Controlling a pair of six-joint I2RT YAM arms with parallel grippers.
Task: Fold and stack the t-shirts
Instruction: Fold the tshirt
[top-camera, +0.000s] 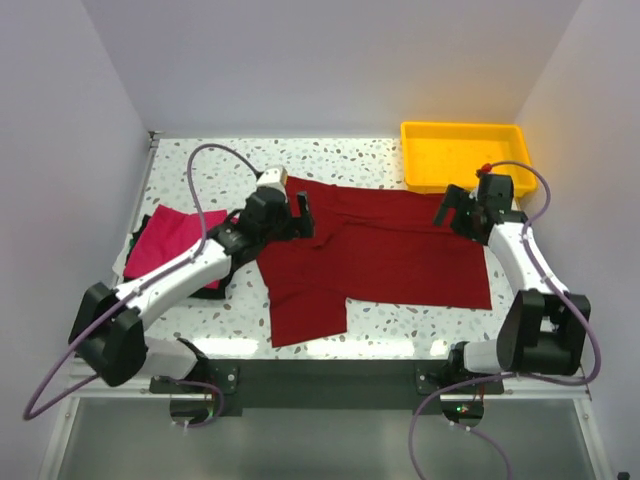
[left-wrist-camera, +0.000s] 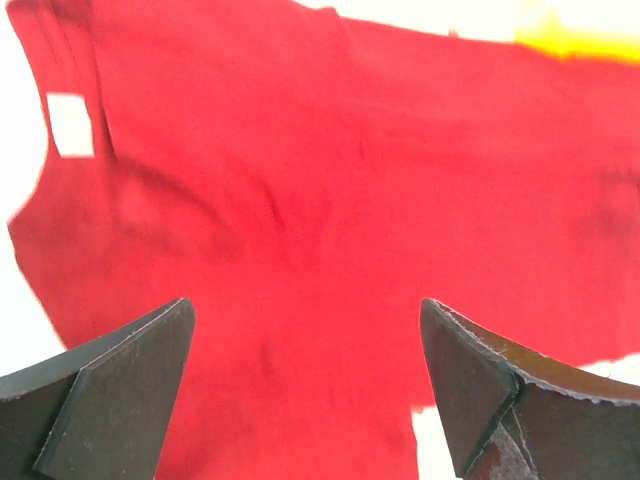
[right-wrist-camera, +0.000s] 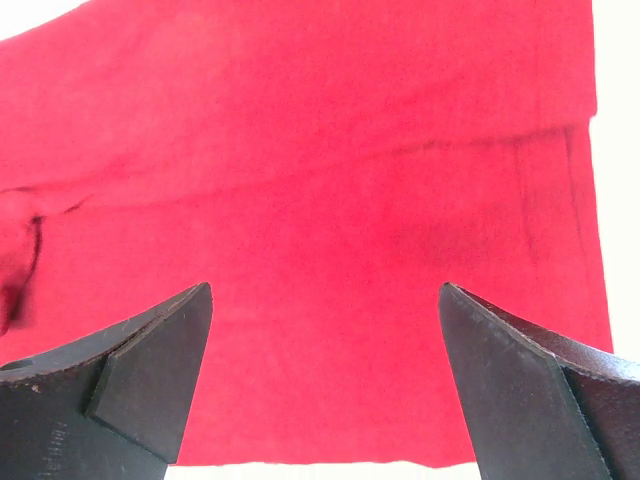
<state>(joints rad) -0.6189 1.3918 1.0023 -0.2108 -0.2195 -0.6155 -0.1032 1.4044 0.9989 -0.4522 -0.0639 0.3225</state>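
Hovering wide open, nothing held, the left hand (top-camera: 298, 210) sat over the collar end of the crimson t-shirt (top-camera: 390, 250). Right hand (top-camera: 452, 212) was equally spread and empty, above the far edge of the hem end. Shirt lay flat on the bench (top-camera: 400, 325), long axis 9 to 3 o'clock, collar at 9, one sleeve pointing to 6. Each hand was nearest its own end, with cloth running from both toward 6. Probable next move: left-hand pinch on the near sleeve. Folded pink t-shirt (top-camera: 165, 240) lay at 9 o'clock; yellow tray (top-camera: 462, 155) at 1.
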